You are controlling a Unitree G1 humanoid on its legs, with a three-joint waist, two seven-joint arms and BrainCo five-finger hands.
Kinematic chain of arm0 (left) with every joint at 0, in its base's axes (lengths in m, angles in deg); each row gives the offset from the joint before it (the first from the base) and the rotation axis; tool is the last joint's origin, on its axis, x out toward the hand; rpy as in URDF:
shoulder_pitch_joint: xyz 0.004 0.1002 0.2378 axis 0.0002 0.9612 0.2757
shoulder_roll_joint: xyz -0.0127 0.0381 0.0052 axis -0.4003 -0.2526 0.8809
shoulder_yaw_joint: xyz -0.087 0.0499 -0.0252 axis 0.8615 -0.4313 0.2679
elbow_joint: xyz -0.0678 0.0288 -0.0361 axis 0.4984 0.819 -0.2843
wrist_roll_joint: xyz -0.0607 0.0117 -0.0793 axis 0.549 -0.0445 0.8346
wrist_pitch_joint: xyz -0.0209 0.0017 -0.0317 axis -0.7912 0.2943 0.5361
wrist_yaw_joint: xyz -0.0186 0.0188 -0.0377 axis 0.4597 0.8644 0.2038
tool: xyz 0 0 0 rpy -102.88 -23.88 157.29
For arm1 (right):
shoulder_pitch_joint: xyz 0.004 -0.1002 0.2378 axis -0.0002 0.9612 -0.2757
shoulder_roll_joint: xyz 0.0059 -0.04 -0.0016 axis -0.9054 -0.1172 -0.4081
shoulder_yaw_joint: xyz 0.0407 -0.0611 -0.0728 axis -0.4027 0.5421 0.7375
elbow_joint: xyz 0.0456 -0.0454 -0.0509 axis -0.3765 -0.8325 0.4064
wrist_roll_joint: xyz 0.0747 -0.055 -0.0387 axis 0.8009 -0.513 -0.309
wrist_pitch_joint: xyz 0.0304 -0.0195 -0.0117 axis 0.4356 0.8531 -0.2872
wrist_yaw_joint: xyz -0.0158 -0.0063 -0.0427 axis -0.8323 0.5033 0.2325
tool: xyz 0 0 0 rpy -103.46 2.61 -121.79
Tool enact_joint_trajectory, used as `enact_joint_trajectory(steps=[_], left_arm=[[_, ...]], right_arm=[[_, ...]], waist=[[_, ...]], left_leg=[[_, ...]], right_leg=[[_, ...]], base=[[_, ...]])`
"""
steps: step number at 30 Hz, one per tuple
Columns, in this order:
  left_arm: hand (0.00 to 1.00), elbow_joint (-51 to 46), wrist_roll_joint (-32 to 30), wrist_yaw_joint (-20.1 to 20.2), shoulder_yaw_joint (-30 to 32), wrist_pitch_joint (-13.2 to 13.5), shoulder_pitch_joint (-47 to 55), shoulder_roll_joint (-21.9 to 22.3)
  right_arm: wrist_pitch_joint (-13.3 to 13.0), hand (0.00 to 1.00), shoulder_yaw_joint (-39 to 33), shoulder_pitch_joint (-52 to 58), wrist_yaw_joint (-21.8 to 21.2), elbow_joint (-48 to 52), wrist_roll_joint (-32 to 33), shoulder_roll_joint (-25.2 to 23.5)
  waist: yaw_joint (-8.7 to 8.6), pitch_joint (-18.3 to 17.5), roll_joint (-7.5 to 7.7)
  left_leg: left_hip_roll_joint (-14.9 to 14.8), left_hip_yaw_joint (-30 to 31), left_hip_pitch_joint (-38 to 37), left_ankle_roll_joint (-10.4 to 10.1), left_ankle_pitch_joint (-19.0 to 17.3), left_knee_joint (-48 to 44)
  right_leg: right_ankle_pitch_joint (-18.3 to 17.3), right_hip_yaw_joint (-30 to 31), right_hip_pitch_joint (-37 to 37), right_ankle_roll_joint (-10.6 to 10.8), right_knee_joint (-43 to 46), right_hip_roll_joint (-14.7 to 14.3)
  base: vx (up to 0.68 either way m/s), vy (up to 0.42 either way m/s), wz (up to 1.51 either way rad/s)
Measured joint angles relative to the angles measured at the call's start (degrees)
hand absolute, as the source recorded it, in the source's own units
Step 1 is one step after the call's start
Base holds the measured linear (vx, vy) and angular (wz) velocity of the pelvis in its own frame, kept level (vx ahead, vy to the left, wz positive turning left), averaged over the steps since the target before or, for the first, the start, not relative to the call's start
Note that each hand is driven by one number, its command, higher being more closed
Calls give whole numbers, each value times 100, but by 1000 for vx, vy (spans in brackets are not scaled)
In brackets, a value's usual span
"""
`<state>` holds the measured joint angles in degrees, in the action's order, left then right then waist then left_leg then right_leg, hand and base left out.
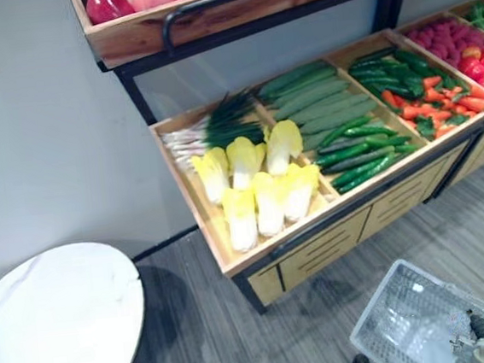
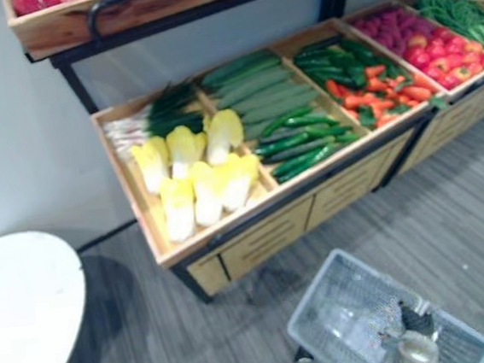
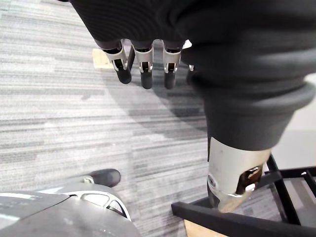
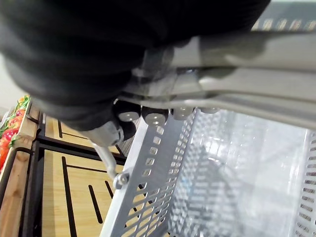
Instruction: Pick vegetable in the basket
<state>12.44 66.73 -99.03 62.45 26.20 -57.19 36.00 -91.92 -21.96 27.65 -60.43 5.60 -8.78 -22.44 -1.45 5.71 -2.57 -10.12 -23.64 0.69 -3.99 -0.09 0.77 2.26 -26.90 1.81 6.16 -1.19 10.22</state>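
Nothing picked yet: the basket [image 1: 375, 299] at five o'clock looks empty, the right hand [image 4: 155, 116] curled round its handle [image 4: 237, 90]. The left hand [image 3: 146, 74] hangs slack, holding nothing. Cabbages [image 1: 256, 189] and cucumbers [image 1: 355, 149] lie on the stand [image 1: 317, 251] at twelve o'clock.

Six pale yellow cabbages [image 1: 270, 200] lie in the far-left bin [image 1: 194, 205], three behind three, beside one bunch of green onions [image 1: 211, 131]. One mesh basket [image 1: 379, 310] stands near right. One round white table [image 1: 58, 319] stands near left. The overlapping cucumbers [image 1: 355, 149] can't be counted.
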Motion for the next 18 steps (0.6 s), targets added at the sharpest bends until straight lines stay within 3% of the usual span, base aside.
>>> enact_joint_trajectory(steps=[3,7,10,12,13,16,18], left_arm=[[0,0,-43,-2,-87,1,-17,-16],[0,12,-252,18,-216,1,-69,-61],[0,65,-253,69,-470,-7,-96,-277],[0,33,-254,74,-640,-1,-125,-451],[0,-72,-252,73,-659,-1,-196,-587],[0,-652,-243,26,-656,17,-372,-807],[0,-1121,-226,-14,-709,21,-464,-786]], right_arm=[[1,100,-49,50,7,0,-4,-6],[1,100,-37,83,13,0,-11,-60],[5,100,-4,-68,121,-8,-18,-189],[4,100,15,-155,127,-10,-17,-252],[3,100,16,-136,127,-16,-16,-309],[-3,100,51,-194,127,-200,-13,-339],[-2,100,61,-219,132,-255,-11,-347]], waist=[[-4,0,-10],[-2,13,24],[1,141,199],[-5,210,277],[1,223,350],[14,246,581],[8,247,591]], left_leg=[[209,70,-131,2,69,224],[330,99,-346,-16,43,322],[307,46,-589,-68,-24,304],[259,-1,-734,-132,-68,301],[244,6,-810,-159,-89,313],[309,76,-740,-109,-23,466],[376,94,-654,-88,-8,464]], right_leg=[[179,64,-120,41,-184,119],[113,91,-184,28,124,279],[-199,365,152,29,1253,485],[-195,791,310,24,1773,459],[-194,1030,276,22,1785,404],[-161,1009,168,-5,1285,442],[-107,1029,172,30,1146,452]], base=[[61,92,15],[121,70,13],[140,27,-14],[121,28,-10],[95,35,-1],[109,2,8],[68,26,10]])
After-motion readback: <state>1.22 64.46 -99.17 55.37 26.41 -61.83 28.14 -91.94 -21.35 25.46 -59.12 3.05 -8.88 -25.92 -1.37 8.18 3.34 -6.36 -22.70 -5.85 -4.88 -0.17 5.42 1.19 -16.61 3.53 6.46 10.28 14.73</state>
